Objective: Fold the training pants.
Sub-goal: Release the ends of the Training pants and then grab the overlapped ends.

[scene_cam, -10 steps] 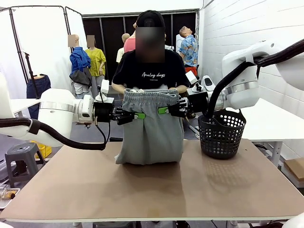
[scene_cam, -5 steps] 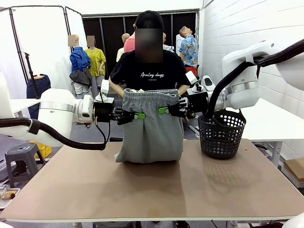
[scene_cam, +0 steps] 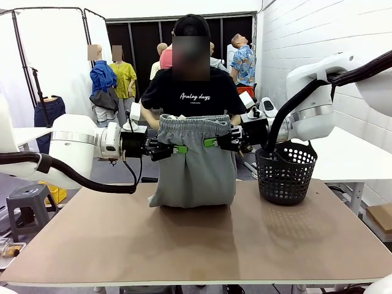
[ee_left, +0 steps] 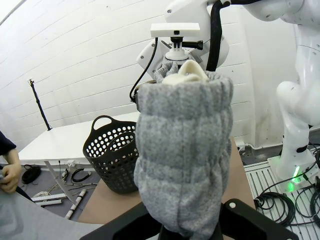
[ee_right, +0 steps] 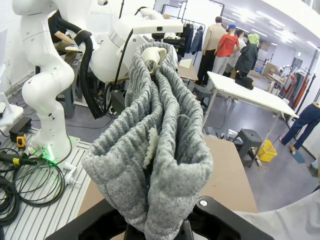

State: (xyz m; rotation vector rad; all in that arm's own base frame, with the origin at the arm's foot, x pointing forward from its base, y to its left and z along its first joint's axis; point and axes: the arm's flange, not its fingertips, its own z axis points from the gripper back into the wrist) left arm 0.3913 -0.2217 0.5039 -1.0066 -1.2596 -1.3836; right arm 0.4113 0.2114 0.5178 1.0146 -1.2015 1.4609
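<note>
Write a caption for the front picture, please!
The left hand and right hand hold the training pants up by the waistband beside a basket.

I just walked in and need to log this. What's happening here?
The two arms hold the training pants up between them: the left gripper and the right gripper are each shut on one end of the gathered waistband. The pants hang over the far part of the table. A person stands close behind, holding the leg ends. A black basket sits on the table to the robot's right.
</note>
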